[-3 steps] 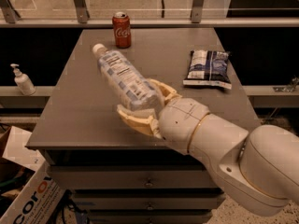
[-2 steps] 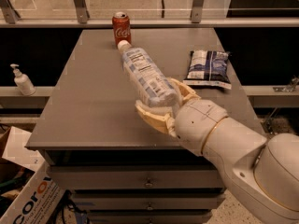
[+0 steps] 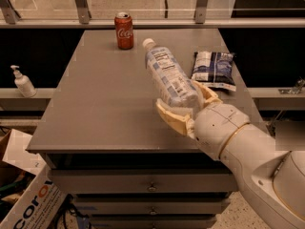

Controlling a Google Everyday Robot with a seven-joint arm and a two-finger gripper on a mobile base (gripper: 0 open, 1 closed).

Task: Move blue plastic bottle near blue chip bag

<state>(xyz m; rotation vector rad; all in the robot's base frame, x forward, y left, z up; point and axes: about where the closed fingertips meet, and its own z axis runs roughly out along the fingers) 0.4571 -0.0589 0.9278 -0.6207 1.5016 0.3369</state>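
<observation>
Gripping bottle, pincer shifted right, nearer chip bag.

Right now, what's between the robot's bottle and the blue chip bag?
Only bare table lies between the blue plastic bottle and the blue chip bag, seen in the camera view. The gripper, shut on the bottle's base, is beside the bag.
</observation>
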